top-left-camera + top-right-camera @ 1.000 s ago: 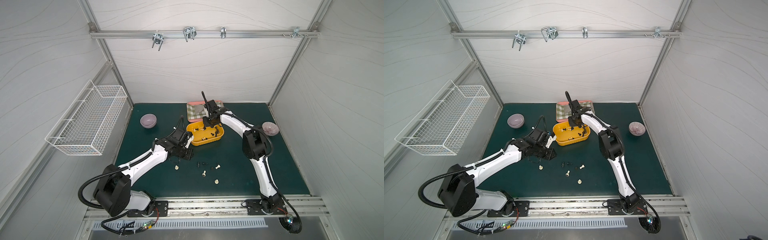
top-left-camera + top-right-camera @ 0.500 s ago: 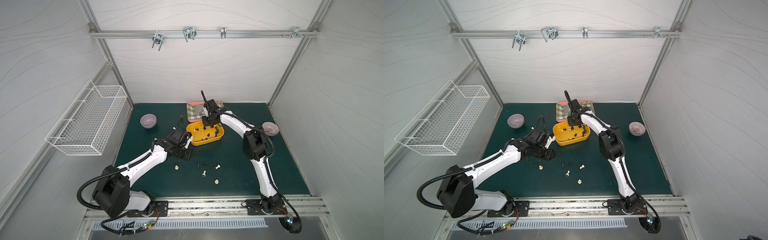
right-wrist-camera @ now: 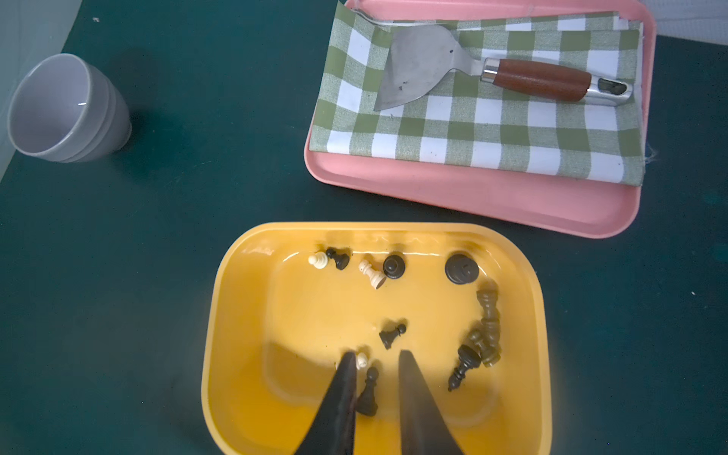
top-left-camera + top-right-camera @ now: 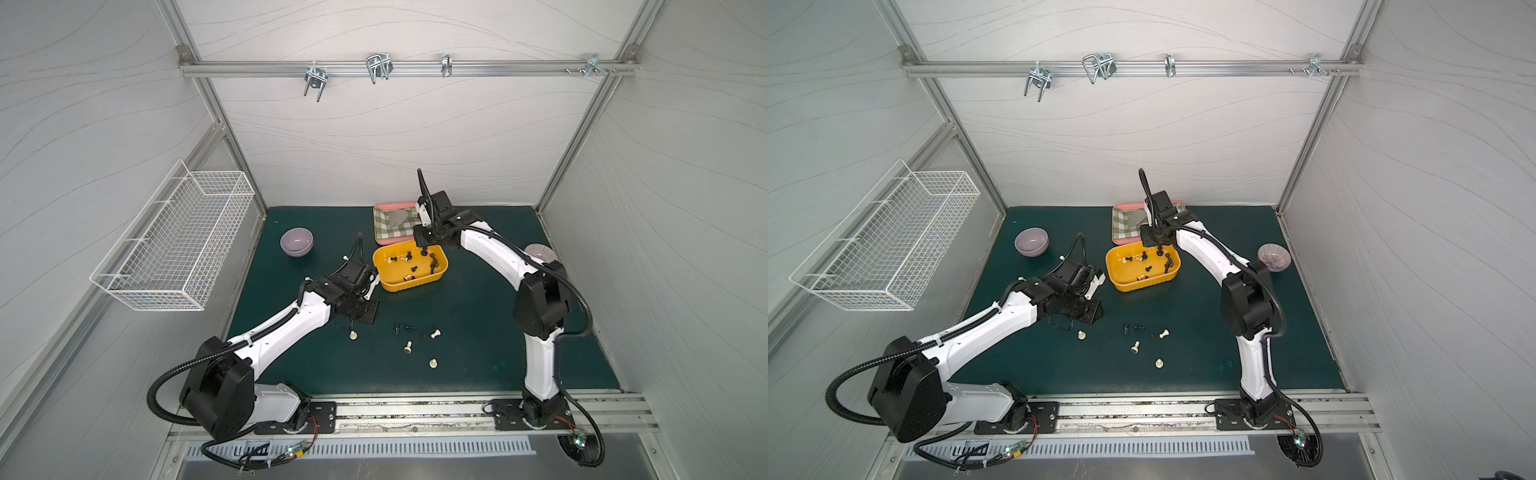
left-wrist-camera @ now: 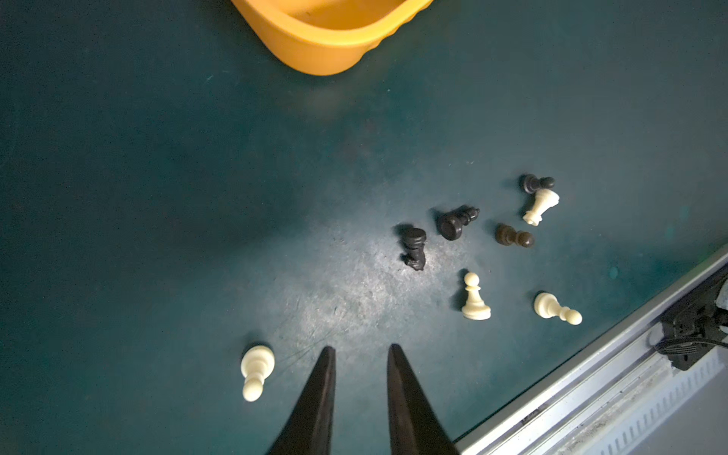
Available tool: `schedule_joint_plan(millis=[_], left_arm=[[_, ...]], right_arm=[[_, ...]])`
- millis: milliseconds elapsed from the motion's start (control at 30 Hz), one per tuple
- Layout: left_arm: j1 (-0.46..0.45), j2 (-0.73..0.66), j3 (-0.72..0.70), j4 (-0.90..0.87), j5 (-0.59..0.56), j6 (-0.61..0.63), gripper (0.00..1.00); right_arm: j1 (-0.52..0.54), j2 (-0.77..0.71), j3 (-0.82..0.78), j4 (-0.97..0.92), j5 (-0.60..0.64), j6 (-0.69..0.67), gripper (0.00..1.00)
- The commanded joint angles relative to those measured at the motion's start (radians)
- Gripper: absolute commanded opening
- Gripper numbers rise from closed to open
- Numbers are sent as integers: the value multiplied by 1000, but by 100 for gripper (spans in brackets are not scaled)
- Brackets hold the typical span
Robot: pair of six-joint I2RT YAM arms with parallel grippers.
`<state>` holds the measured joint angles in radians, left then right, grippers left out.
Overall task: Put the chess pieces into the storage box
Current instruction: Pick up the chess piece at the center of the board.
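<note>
My left gripper (image 5: 361,348), slightly open and empty, hangs just beside the leftmost white pawn (image 5: 256,370); I centre over it, drop low and close gently across its body.

built as left arm (image 4: 286,328) and right arm (image 4: 498,257), alike: glossy white shells on the links, boxy black housings at the joints. bolted to the rail (image 4: 415,411) on black plates (image 4: 498,415) with silver screws. trailed by ribbed black cables (image 4: 170,374) from the rail end. tipped with tapered matte-black fingers (image 5: 315,402). wired in red beside the rail, green-lit.
</note>
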<state>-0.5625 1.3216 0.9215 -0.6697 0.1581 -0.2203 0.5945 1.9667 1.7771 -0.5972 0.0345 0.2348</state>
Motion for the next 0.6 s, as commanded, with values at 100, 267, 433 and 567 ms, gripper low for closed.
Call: schedule_joint_plan(millis=[100,267,433,567], left_arm=[[7,-41,23,-91,-85,-9,27],[9,-49,19,-137,-113,-53,35],[8,-51,13,-164,-139,-85,36],[8,-57,2,-193,-163,-96,37]], right_arm=[[1,-196,-205,49,-21,-31,22],[-15,-342,-379,71,-56,-18,23],[-30,-471,-526,79,-66,-9,23],[-47,-570,-633,71,-67,-9,23]])
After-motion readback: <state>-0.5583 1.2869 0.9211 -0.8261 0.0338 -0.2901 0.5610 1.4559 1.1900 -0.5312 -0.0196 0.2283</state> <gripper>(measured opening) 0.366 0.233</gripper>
